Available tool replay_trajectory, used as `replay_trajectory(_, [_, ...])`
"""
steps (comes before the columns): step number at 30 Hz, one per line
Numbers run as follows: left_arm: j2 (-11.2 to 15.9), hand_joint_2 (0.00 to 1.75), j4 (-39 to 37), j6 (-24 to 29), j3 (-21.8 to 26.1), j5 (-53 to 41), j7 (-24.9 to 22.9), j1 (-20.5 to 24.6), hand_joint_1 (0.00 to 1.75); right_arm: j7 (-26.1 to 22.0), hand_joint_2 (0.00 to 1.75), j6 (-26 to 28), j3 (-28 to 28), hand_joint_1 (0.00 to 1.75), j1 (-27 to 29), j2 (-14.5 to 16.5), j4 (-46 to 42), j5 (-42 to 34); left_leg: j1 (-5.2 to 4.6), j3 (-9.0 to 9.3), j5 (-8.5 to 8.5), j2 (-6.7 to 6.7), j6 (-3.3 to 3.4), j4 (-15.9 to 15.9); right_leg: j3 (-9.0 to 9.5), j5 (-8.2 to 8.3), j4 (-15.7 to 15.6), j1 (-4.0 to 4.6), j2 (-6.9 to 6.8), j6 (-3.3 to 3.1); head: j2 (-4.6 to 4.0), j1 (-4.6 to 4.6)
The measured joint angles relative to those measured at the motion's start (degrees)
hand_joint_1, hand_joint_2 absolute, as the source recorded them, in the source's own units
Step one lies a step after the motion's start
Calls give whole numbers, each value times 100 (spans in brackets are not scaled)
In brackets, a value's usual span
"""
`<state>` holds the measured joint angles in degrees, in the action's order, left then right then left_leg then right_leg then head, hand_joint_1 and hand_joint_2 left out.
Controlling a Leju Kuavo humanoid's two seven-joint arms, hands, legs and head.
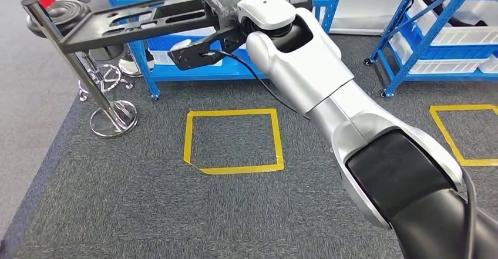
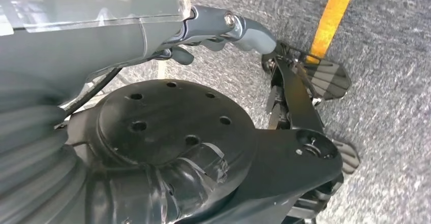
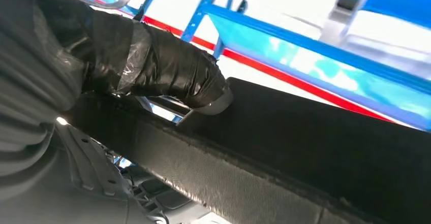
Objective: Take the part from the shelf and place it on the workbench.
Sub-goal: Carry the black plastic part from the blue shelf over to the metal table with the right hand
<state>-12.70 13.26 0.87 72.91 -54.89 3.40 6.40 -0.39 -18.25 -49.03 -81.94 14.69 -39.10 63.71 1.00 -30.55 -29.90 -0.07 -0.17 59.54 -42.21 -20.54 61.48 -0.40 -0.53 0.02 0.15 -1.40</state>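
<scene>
A long flat black part [image 1: 135, 21] with cut-outs hangs level in the air in front of the blue shelf [image 1: 176, 71]. My right hand [image 1: 232, 0], under a clear cover, grips its right end. In the right wrist view its tape-wrapped thumb [image 3: 173, 71] presses on the part's upper edge [image 3: 305, 148], with the fingers hidden underneath. My left hand [image 2: 101, 41] hangs above the carpet. Its grey thumb [image 2: 249, 31] is stretched out and it holds nothing.
A chrome post [image 1: 76, 71] with a red belt stands on its round foot just left of the part's far end. A yellow taped square [image 1: 232, 141] marks the carpet below. A second blue shelf [image 1: 405, 41] with white bins [image 1: 458, 36] stands at the right, beside another yellow square [image 1: 464, 135].
</scene>
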Motion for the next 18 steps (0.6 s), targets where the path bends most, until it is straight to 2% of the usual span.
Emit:
replay_trajectory(1, [-3, 175, -1, 1, 0, -8, 21, 3, 0, 2, 175, 1, 5, 175, 0, -14, 2, 6, 10, -63, 73, 18, 64, -15, -50, -186, 109, -12, 7, 28, 0, 1])
replay_trajectory(2, [-7, 175, -1, 2, 0, -14, 32, 5, 0, -1, 175, 3, 12, 175, 0, -27, 4, 10, 18, -136, 155, 35, 112, -24, -110, -478, 328, -24, 15, 53, 0, 1])
replay_trajectory(3, [-7, 175, -1, 4, 0, -16, 31, 8, 0, -5, 175, 6, 20, 175, 0, -31, 4, 13, 15, -217, 231, 41, 139, -25, -171, -806, 637, -31, 21, 74, 0, 2])
replay_trajectory(4, [-6, 175, -1, 9, 0, -18, 20, 7, 0, -13, 175, 11, 26, 175, 0, -35, 5, 14, 13, -303, 303, 47, 154, -22, -227, -1050, 1000, -34, 24, 91, 0, 2])
replay_trajectory(5, [-5, 175, -1, 14, 0, -19, 4, 4, 0, -23, 175, 15, 32, 175, 2, -41, 5, 15, 8, -390, 373, 49, 153, -18, -260, -1138, 1334, -35, 26, 100, 0, 3])
replay_trajectory(6, [-5, 175, -1, 20, 0, -21, -12, 2, 0, -36, 175, 19, 35, 175, 4, -48, 6, 15, 2, -473, 437, 50, 148, -15, -245, -1073, 1551, -34, 27, 98, 0, 2])
replay_trajectory(7, [-4, 175, -1, 26, 0, -20, -23, 0, 0, -49, 175, 21, 38, 175, 5, -51, 6, 15, -5, -554, 499, 50, 141, -12, -148, -915, 1592, -32, 28, 82, 0, 2])
replay_trajectory(8, [-4, 175, -1, 29, 0, -18, -33, 0, 0, -60, 175, 22, 45, 175, 5, -54, 3, 15, -14, -624, 556, 49, 131, -10, 53, -756, 1431, -25, 30, 53, 0, 2])
replay_trajectory(9, [-8, 175, -1, 31, 0, -13, -39, 3, 0, -67, 175, 22, 57, 175, 2, -52, -4, 15, -22, -677, 606, 47, 120, -9, 356, -692, 1084, -10, 33, 8, 0, 1])
replay_trajectory(11, [-16, 175, -1, 32, 0, 5, -44, 2, 0, -63, 175, 20, 92, 175, -18, -44, -17, 23, -38, -739, 694, 42, 74, -12, 972, -840, 226, 32, 30, -71, 0, -1])
replay_trajectory(12, [-20, 175, -1, 34, 0, 14, -45, -1, 0, -56, 175, 18, 106, 175, -33, -39, -20, 30, -36, -755, 740, 43, 42, -24, 1147, -935, -64, 54, 30, -97, 0, -1])
replay_trajectory(13, [-20, 175, -1, 37, 1, 21, -45, -4, 0, -49, 175, 16, 114, 175, -47, -34, -20, 39, -34, -766, 789, 47, 6, -44, 1208, -974, -219, 68, 29, -109, 0, 0])
replay_trajectory(15, [-17, 175, -1, 41, 2, 23, -44, -8, 0, -41, 175, 13, 118, 175, -58, -28, -15, 56, -27, -812, 802, 52, -58, -47, 1186, -878, -321, 38, 16, -156, 0, 0])
replay_trajectory(16, [-15, 175, -1, 42, 2, 24, -42, -9, 0, -39, 175, 13, 118, 175, -60, -23, -12, 64, -27, -865, 686, 48, -81, 58, 1163, -818, -359, 22, 4, -194, 0, -2])
replay_trajectory(18, [-6, 175, -1, 43, 2, 24, -40, -11, 0, -36, 175, 14, 118, 175, -67, -10, -5, 73, -26, -1061, 236, 33, -114, 609, 1086, -714, -392, 22, -13, -251, 0, -3])
